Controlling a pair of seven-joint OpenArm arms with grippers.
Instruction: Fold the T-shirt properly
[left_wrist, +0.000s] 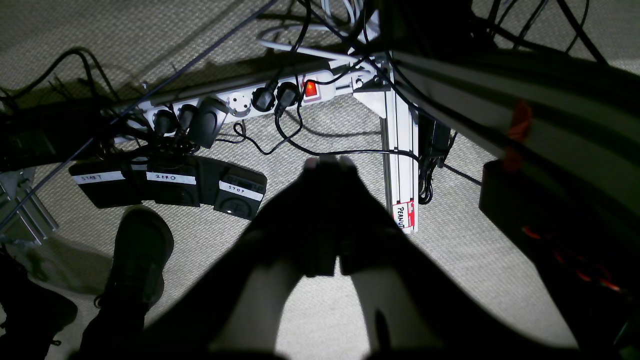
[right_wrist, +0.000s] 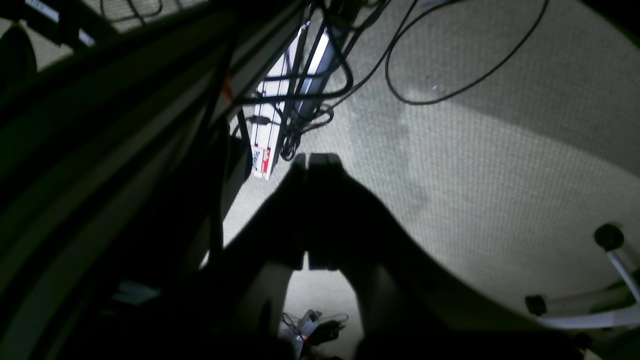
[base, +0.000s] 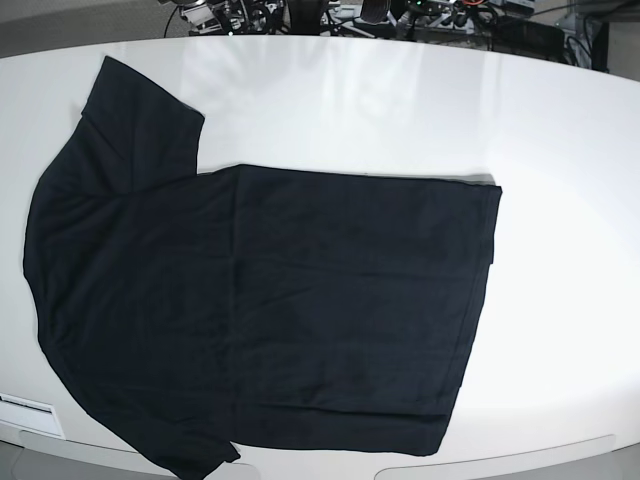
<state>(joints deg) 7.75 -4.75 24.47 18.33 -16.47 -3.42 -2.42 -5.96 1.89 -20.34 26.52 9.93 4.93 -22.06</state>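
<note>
The black T-shirt (base: 270, 300) lies spread flat on the white table (base: 400, 100) in the base view. Its hem is toward the right, one sleeve (base: 140, 120) points to the far left corner and the other (base: 190, 455) reaches the front edge. Neither arm shows in the base view. My left gripper (left_wrist: 326, 162) appears only in the left wrist view, shut and empty, hanging over the carpet beside the table. My right gripper (right_wrist: 311, 157) appears only in the right wrist view, also shut and empty above the carpet. The T-shirt is out of both wrist views.
Under the left gripper are a white power strip (left_wrist: 240, 100), three foot pedals (left_wrist: 170, 182) marked START, ZERO, STOP, a black shoe (left_wrist: 140, 255) and an aluminium frame leg (left_wrist: 400, 150). The right wrist view shows the frame leg (right_wrist: 270, 130), loose cables (right_wrist: 450, 75) and a chair base (right_wrist: 600, 300).
</note>
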